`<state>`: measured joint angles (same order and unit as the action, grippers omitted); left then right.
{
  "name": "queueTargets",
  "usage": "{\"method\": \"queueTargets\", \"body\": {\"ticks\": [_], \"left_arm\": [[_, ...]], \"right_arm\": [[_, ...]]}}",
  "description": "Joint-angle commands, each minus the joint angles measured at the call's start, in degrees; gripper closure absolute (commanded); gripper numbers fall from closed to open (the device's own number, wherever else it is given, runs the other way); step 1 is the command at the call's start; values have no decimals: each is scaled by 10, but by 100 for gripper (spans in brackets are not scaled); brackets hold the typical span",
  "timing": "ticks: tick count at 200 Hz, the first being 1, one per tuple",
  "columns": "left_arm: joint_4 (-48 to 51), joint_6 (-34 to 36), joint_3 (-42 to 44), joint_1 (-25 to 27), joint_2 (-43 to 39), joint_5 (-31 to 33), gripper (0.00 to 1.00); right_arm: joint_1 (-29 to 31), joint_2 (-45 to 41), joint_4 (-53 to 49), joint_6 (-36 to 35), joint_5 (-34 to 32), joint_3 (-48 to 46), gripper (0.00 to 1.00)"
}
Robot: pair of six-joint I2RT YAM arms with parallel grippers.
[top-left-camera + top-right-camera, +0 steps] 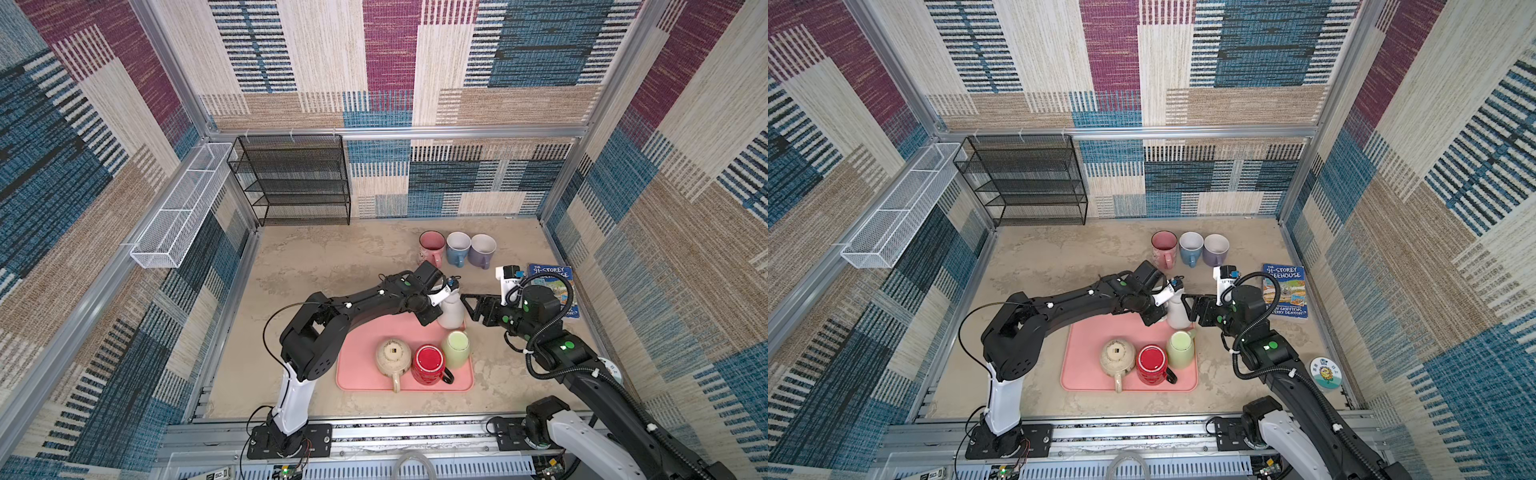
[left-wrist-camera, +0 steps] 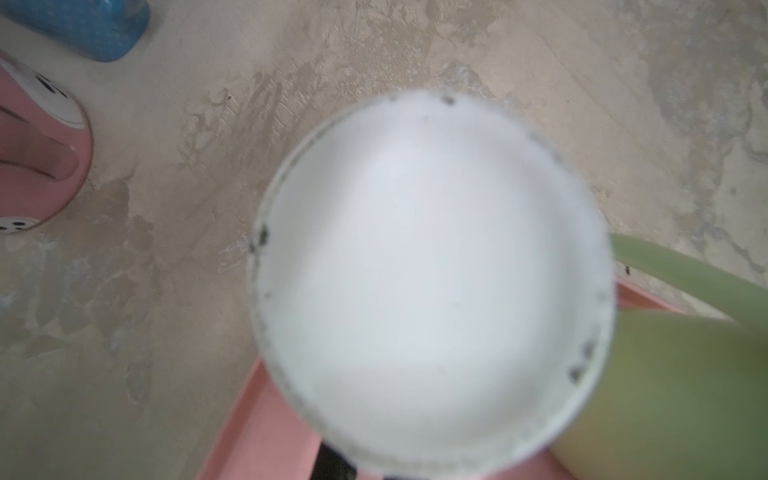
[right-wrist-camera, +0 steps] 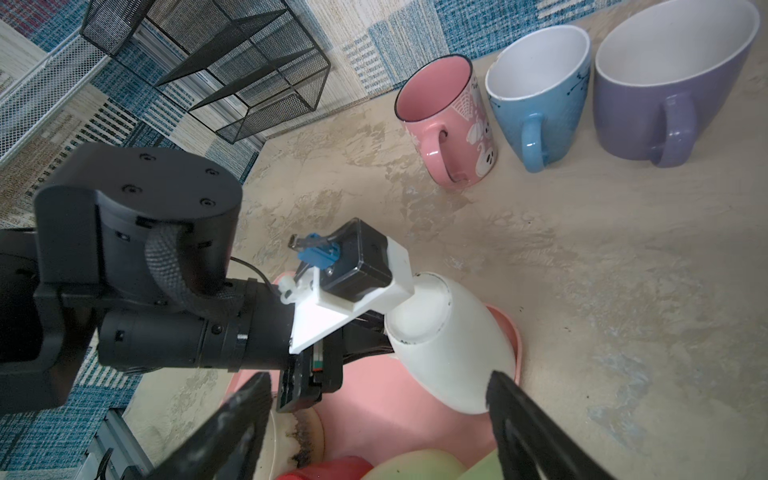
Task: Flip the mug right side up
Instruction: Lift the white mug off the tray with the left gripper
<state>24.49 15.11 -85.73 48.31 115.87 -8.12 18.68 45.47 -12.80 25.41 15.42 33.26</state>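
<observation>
Mottled tabletop [image 1: 332, 266], pink tray [image 1: 357, 376], green mug [image 1: 456, 350] beside white mug [image 1: 452, 312]

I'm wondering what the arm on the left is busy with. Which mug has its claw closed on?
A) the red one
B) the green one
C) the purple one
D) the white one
D: the left gripper is shut at the side of the upside-down white mug, which sits at the far corner of the pink tray.
</observation>
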Motion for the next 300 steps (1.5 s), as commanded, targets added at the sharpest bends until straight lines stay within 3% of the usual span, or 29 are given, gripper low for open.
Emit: {"method": "queueTargets", "body": {"ticks": [1,169,225,300], "left_arm": [[4,-5,3,1,-9,-14,100],[-21,-149,158,-13,-241,7,100],[-37,-196,202,-61,-349,-51,100],[-138,-301,277,-144,-458,-177,100]], "right_arm": [[0,-5,11,3,0,-2,16],[0,-45,57,-28,55,-1,16],[0,-17,98,-29,141,-7,16],[0,22,188,-11,284,-28,17]]}}
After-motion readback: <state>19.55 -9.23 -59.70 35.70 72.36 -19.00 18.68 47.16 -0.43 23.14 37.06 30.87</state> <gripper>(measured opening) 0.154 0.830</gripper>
